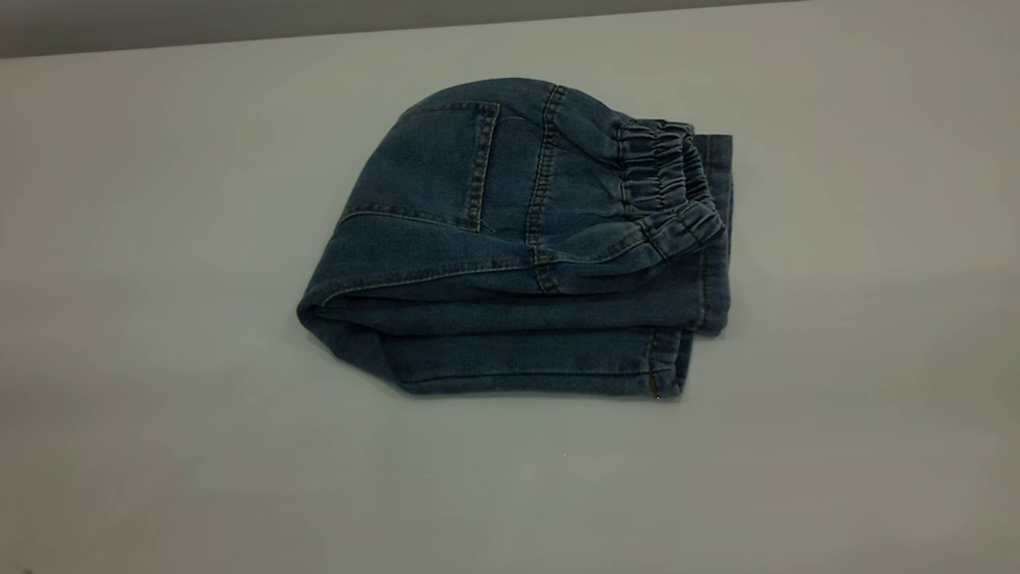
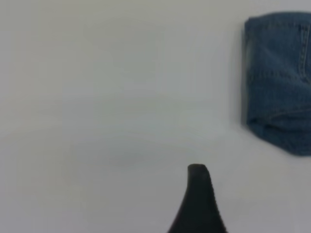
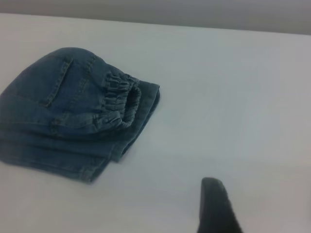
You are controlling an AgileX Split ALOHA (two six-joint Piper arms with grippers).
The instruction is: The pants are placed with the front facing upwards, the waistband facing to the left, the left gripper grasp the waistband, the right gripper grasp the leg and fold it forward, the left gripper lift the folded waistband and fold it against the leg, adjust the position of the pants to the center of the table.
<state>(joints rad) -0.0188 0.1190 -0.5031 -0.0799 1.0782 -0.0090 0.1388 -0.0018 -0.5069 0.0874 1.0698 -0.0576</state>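
One folded bundle: pants (image 1: pixel 510 247), waistband (image 1: pixel 665 183) gathered atop leg (image 1: pixel 542 363).

The pants (image 1: pixel 518 247) lie folded in a stack near the middle of the table (image 1: pixel 159 239), slightly above centre of the exterior frame. The waistband (image 1: pixel 669 187) sits on top at the stack's upper right, over the leg (image 1: pixel 534 359), whose layers stick out along the lower edge. The back pocket (image 1: pixel 430 163) faces up at the upper left of the bundle. Both grippers seem to be well apart from the pants: the left gripper (image 2: pixel 198 204) at the bottom of its wrist frame, the right gripper (image 3: pixel 216 206) likewise.
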